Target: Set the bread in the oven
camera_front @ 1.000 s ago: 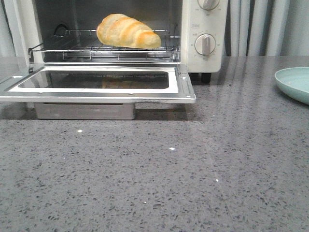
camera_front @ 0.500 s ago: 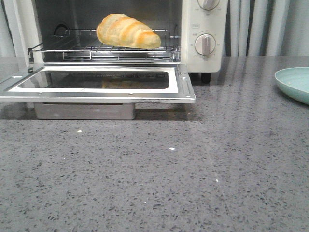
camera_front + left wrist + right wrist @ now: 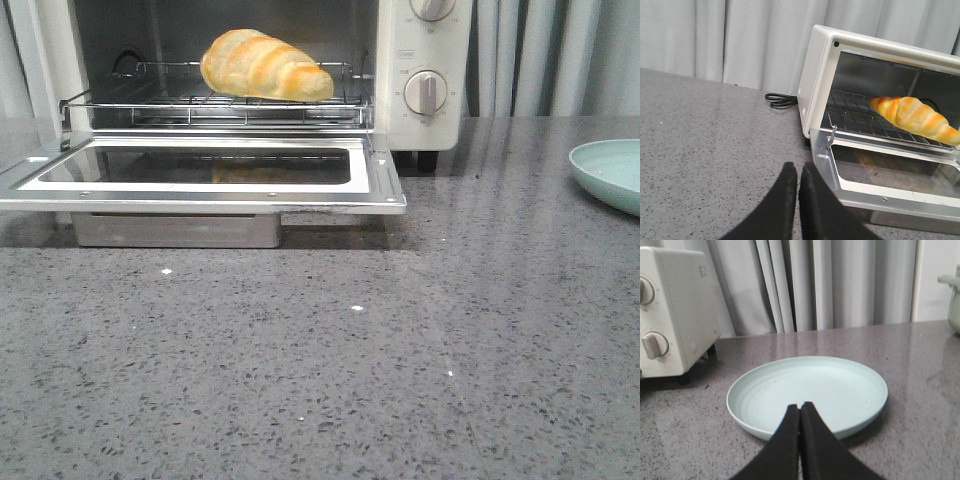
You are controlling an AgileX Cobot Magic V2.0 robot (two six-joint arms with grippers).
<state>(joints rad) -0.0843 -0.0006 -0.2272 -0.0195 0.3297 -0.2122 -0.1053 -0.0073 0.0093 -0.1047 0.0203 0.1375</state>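
Bread on oven rack, beyond left hand

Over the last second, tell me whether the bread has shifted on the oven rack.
No. The bread lies in the same spot on the wire rack, its tapered end the same distance from the oven dial panel.

one bread; one oven; one plate; two grippers

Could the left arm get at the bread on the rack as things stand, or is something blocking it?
Probably yes. The oven door lies fully open and the bread sits uncovered on the wire rack. The left gripper, jaws shut, has nothing between it and the opening.
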